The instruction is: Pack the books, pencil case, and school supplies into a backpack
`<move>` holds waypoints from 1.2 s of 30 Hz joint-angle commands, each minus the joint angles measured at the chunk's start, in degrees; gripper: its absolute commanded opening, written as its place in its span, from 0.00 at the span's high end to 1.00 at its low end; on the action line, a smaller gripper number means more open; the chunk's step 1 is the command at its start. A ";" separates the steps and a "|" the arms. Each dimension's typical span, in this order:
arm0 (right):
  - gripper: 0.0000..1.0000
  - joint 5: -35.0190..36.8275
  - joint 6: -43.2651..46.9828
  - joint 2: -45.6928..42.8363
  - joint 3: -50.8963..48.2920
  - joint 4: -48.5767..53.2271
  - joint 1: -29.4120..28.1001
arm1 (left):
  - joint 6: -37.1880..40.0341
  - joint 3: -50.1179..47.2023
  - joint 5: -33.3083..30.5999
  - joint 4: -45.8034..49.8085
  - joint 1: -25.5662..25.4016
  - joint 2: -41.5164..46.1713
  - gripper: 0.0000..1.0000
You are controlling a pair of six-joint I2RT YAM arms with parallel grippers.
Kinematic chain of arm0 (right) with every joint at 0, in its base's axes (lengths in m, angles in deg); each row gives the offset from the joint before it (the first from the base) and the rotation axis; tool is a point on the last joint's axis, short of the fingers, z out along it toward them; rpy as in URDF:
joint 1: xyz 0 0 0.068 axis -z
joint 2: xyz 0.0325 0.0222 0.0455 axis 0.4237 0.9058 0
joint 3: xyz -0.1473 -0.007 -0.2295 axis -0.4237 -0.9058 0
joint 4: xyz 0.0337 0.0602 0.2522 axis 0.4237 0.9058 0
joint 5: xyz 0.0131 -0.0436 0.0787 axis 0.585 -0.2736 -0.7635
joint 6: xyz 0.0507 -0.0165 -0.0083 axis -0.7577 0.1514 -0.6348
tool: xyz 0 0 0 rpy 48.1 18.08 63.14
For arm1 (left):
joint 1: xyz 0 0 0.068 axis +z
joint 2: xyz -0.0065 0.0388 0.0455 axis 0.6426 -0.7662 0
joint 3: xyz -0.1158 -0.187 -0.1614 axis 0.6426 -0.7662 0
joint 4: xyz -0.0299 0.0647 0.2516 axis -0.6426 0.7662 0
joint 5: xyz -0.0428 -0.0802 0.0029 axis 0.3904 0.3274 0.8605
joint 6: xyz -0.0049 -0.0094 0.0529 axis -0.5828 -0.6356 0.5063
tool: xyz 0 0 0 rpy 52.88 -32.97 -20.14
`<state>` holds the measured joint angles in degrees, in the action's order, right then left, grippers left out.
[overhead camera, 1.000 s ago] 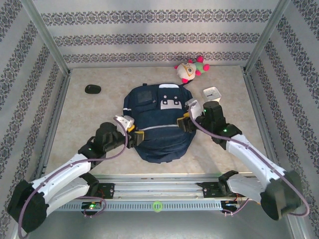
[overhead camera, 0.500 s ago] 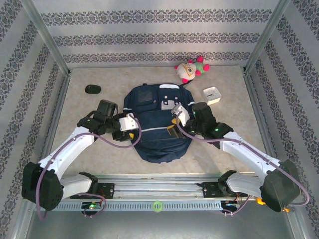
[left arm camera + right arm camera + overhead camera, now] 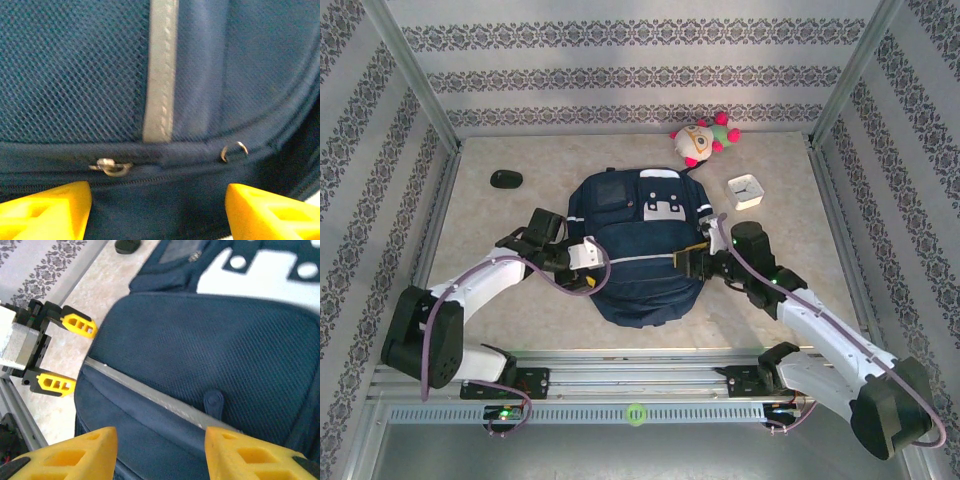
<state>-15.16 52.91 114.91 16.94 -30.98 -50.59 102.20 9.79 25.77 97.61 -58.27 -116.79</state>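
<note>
Backpack (image 3: 638,270) lies zipped; left gripper (image 3: 157,200), spread and empty, faces the zipper pull (image 3: 111,166) just ahead, likely to open it; right gripper (image 3: 160,450), likewise spread and empty, hovers opposite.

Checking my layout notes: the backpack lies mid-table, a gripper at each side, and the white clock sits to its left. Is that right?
No. The top external view shows the white clock to the right of the backpack, not left. The left gripper and right gripper do flank it.
</note>
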 commanded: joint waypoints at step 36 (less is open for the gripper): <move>0.46 17.20 -34.17 -8.57 -15.12 -7.90 -14.50 | -17.15 -7.97 -1.40 -10.66 0.40 5.66 0.42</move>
<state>-0.67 19.87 105.62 2.40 -37.10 -64.71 87.49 2.64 27.24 91.80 -58.25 -111.56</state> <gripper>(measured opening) 0.542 0.568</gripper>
